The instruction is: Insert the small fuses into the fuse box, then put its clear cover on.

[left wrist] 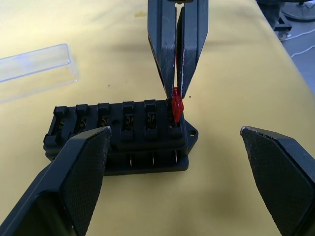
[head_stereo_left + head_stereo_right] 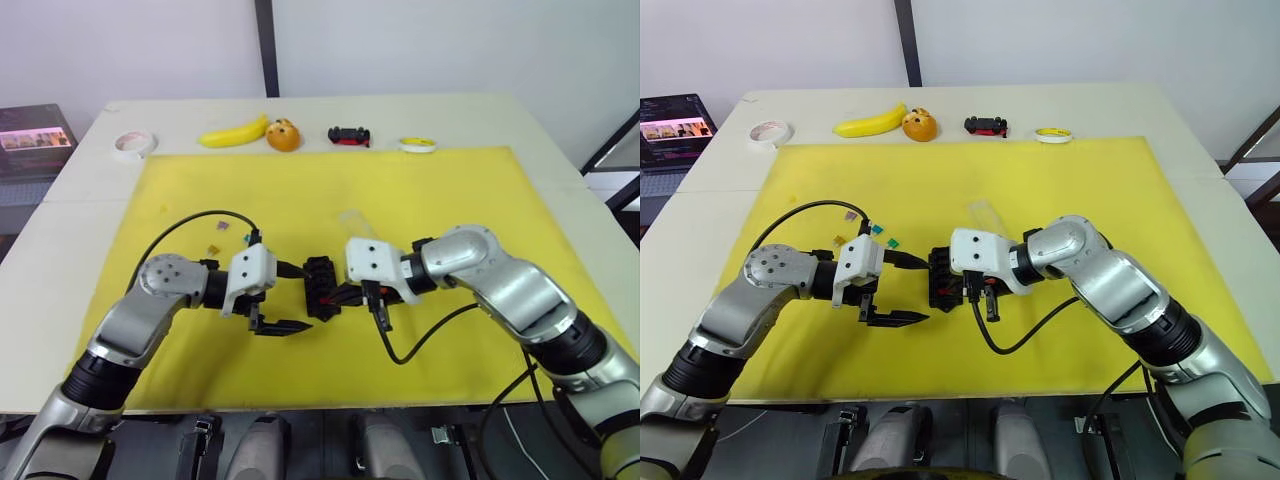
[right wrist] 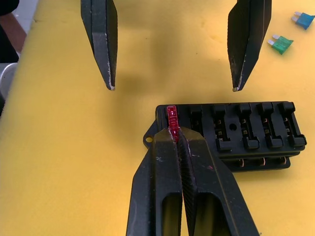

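A pale bench [image 2: 60, 230] carries a yellow mat [image 2: 440, 190], and at its far edge lie a banana [image 2: 233, 132], a toy car [image 2: 348, 135] and tape rolls. The right pincer [image 3: 173, 135] is closed on a red fuse [image 3: 171, 118] and holds it at the end slot of the fuse box [image 3: 246, 132], which sits directly in front of its tips. The left pincer [image 1: 172, 162] is wide open, both fingers on the same side of the box, not touching it. Beyond the right pincer, the clear cover [image 1: 34, 69] lies flat on the mat, near the box. Loose fuses, one teal [image 3: 302, 19] and one green [image 3: 280, 44], rest just behind the left pincer.

I think the risk is a tilted fuse: if its blades miss the slot contacts, pushing can slide the unheld box or make the fuse slip out of the grip. The blades of the fuse are hidden, so I cannot tell how deep it sits. The other loose fuses are a purple one and a yellow one.
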`<state>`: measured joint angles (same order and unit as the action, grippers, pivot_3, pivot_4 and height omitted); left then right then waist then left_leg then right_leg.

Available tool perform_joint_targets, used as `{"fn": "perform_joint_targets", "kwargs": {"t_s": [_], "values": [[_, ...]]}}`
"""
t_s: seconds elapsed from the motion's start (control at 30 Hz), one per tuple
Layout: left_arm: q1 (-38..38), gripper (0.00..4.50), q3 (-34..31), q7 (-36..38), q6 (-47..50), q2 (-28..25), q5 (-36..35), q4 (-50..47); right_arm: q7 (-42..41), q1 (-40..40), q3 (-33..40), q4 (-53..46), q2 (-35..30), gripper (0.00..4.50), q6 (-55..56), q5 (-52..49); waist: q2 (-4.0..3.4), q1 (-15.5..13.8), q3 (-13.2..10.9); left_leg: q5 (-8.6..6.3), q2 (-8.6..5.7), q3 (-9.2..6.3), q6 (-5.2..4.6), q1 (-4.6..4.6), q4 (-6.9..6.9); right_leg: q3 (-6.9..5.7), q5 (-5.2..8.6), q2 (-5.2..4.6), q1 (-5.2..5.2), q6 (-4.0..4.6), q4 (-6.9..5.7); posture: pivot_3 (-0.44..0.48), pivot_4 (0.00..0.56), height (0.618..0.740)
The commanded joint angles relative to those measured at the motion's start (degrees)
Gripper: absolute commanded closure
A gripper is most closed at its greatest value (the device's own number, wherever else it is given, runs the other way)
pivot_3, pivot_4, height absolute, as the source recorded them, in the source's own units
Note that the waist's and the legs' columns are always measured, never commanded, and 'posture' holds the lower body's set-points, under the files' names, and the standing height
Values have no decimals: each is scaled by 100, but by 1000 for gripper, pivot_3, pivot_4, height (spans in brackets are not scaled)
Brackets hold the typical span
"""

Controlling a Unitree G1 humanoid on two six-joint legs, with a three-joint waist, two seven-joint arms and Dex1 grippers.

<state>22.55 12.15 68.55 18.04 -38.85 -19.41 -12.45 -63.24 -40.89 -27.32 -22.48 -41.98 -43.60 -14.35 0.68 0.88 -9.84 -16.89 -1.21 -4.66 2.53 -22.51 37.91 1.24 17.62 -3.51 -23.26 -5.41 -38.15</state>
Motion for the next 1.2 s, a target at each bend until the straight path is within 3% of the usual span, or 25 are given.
{"fn": "perform_joint_targets", "kwargs": {"t_s": [0.03,0.87,1.0,1.13,1.2], "values": [[13,79,-45,27,-144,19,-17,-91,-38,-54,13,-48,39,4500,73,48,0,-2,0,0,0,0,0,0,0,0,0,0,0,0,0,0,150,740],[-98,79,-12,11,-432,107,72,77,-127,-152,-129,122,148,4500,292,419,-1,7,1,0,0,0,0,0,5,0,0,0,1,0,-3,0,150,740],[-75,0,-20,-2,-425,131,77,94,-180,-157,131,-90,166,3181,136,179,-1,4,1,0,0,0,1,0,6,0,0,0,1,0,-3,0,150,740],[-44,0,-36,7,-422,138,83,128,-83,-176,560,-185,235,1202,-107,-169,-1,6,1,1,0,0,2,0,6,0,0,0,1,0,-4,0,150,740],[-25,0,-39,10,-416,146,78,133,-61,-38,773,-133,277,1202,37,-300,-1,0,1,0,0,0,1,0,6,0,0,0,1,0,-4,0,150,740]]}}
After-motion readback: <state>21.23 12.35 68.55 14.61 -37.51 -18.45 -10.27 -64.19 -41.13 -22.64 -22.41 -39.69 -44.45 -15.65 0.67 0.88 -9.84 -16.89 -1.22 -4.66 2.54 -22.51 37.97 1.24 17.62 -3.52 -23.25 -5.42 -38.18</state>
